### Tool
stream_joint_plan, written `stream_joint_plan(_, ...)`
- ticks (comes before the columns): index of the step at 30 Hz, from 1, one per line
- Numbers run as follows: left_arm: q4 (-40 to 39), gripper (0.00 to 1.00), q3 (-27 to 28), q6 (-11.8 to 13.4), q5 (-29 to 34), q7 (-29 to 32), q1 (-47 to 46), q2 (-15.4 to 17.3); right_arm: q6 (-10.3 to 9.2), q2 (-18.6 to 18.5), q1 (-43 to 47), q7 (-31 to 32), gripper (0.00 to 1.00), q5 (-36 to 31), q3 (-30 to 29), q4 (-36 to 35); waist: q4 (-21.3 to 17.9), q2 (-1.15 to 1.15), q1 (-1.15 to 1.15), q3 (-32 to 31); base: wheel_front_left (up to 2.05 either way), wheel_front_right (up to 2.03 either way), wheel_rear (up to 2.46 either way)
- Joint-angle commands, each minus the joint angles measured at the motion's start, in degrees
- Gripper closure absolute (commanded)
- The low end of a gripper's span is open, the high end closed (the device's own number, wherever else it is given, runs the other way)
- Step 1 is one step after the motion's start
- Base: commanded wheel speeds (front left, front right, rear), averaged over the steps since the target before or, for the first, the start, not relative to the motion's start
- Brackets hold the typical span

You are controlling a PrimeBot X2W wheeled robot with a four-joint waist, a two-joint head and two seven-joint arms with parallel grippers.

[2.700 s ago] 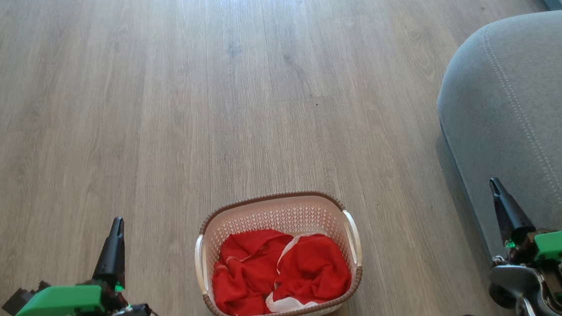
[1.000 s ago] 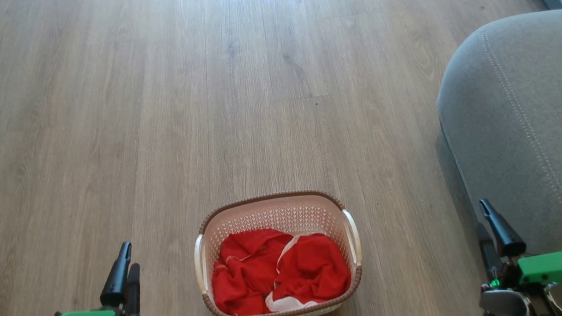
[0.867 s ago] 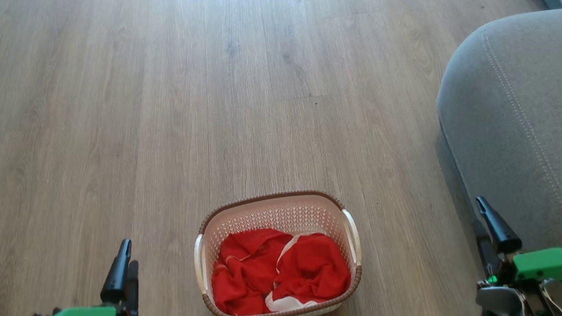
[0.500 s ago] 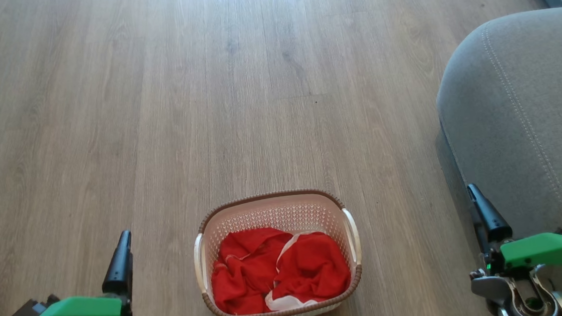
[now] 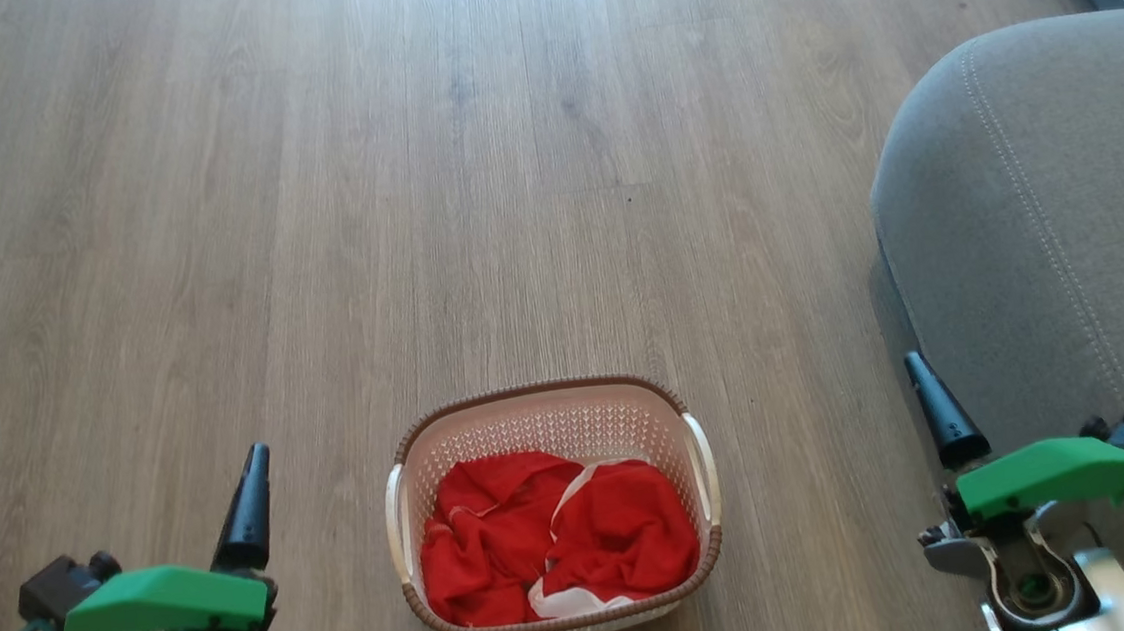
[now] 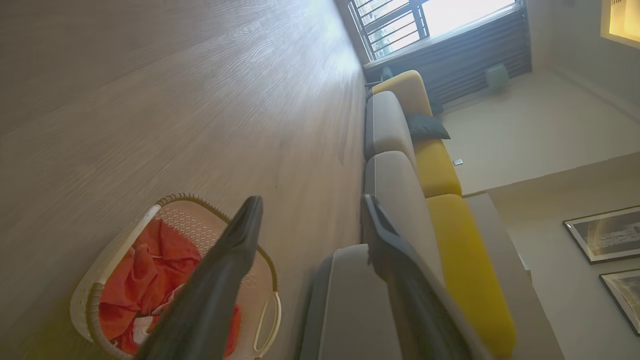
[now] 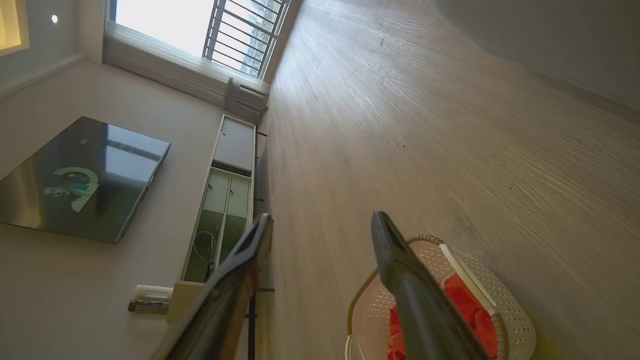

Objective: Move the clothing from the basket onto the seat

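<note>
Pre-grasp, we judge: bright red fabric clothing (image 5: 629,531) inside cream perforated plastic basket (image 5: 541,425); grey upholstered seat (image 5: 1046,217) to basket's right. Flanking basket, left gripper (image 6: 312,200) and right gripper (image 7: 321,216), both spread. Next: descend, pinch fabric.

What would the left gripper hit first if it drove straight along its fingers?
Probably the bare wooden floor; the basket sits off its line. Depth is unclear.
</note>
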Motion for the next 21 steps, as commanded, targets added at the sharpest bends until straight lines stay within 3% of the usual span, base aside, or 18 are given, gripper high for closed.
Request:
stream_joint_plan(1, -1.47, 0.00, 0.34, -0.21, 1.83, -0.66, -3.52, 1.32, 0.01, -1.04, -3.67, -0.67, 0.00, -1.63, 0.69, -1.47, -0.03, 0.00, 0.00, 0.03, 0.00, 0.00, 0.00)
stream_joint_plan(21, -0.84, 0.00, 0.71, -0.31, 18.14, -4.02, -5.50, 1.96, 0.02, -1.68, -8.47, -4.05, 0.00, -14.81, 4.11, 3.12, -0.21, 0.00, 0.00, 0.39, 0.00, 0.00, 0.00)
